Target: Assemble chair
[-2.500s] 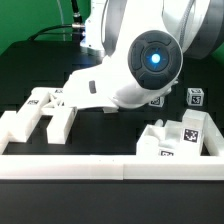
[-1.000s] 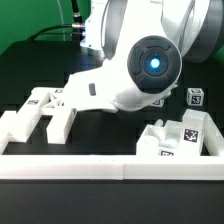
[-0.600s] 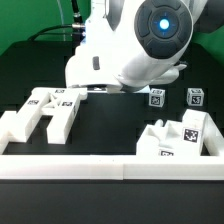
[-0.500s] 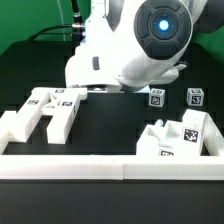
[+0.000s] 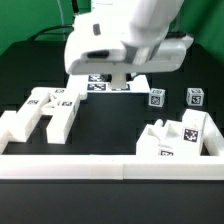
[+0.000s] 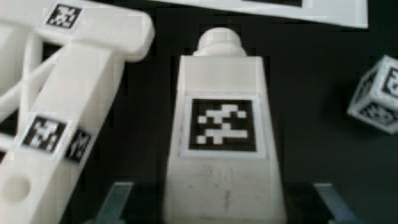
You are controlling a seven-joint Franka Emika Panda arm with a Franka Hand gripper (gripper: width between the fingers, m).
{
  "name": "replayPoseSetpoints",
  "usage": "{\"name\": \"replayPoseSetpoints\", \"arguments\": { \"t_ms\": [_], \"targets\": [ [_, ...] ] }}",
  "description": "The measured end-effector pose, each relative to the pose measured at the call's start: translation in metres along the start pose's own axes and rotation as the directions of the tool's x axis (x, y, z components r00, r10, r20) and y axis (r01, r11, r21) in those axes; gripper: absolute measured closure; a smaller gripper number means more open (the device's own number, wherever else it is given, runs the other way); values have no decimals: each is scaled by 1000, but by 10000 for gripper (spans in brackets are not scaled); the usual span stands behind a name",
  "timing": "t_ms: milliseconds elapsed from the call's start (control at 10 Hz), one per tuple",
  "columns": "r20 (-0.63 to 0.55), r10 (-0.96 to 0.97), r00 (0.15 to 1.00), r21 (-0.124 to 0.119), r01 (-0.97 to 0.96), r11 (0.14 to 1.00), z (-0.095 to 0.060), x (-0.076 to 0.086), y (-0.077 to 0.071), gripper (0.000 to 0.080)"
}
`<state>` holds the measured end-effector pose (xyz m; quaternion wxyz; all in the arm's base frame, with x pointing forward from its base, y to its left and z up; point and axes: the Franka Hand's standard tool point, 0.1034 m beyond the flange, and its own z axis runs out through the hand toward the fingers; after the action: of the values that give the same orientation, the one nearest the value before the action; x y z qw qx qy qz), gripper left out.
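A long white chair leg piece (image 6: 217, 120) with a square tag and a rounded peg tip runs out from between my fingers (image 6: 121, 200). My gripper (image 6: 224, 200) is shut on its near end. In the exterior view the gripper (image 5: 120, 72) slants down at centre, and the leg piece (image 5: 120, 82) hangs below it, off the table. An H-shaped frame (image 5: 45, 110) (image 6: 71, 110) lies toward the exterior view's left. The boxy seat (image 5: 180, 140) sits toward the exterior view's right.
Two small tagged cubes (image 5: 156, 97) (image 5: 195, 96) stand behind the seat; one cube (image 6: 377, 90) shows in the wrist view. The marker board (image 5: 98, 86) (image 6: 267, 4) lies behind the gripper. A long white border wall (image 5: 110, 168) runs along the front.
The arm has swung up from a low, tilted pose over the H-shaped frame to a still tilted pose, and the hand has risen. The leg piece has been gripped and lifted off the table; the other parts have not moved.
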<state>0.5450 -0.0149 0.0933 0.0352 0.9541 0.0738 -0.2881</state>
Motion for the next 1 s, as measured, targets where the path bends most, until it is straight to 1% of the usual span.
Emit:
{"name": "replayPoseSetpoints", "arguments": {
  "t_ms": [100,200,300,400,500,600,700,800,900,1000],
  "targets": [
    [-65,-4,998,-5,4,1000,-4,-2,-2,509],
    [-115,-4,993,-6,3,1000,-2,-1,-1,509],
    [-222,-4,975,-16,1,1000,-6,6,1,509],
    [-262,-4,965,-17,-1,1000,-5,4,2,509],
    [-363,-4,932,-24,-5,1000,-11,12,3,509],
    [-423,-2,906,-25,-9,1000,-21,13,2,509],
    [-501,-2,866,-30,-15,999,-44,18,4,509],
    [-529,2,848,-25,-18,1000,-61,16,6,509],
    [-591,4,806,-31,-28,999,-71,22,9,509],
    [-640,-5,768,-43,-29,999,-70,24,10,509]
  ]
}}
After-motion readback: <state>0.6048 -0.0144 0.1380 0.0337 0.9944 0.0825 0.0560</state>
